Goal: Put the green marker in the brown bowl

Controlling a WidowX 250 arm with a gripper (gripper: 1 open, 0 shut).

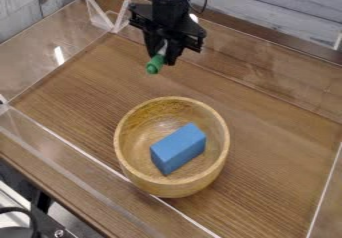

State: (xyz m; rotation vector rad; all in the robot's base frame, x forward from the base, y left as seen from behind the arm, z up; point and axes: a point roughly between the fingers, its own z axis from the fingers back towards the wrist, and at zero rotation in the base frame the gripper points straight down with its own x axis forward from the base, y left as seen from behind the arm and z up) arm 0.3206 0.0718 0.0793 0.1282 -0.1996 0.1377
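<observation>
Nearest, the brown bowl point(171, 147) sits on the wooden table point(80, 92) with a blue block point(178, 148) lying inside it, taking up much of its floor. Farther back, above the table beyond the bowl's far rim, the gripper point(162, 55) is clamped on the green marker point(156, 64), whose green cap points down. Clear plastic walls point(40, 42) ring the table.

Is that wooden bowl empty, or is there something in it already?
Not empty. The brown bowl holds a blue block. The green marker is outside it, gripped in the pincer.
</observation>
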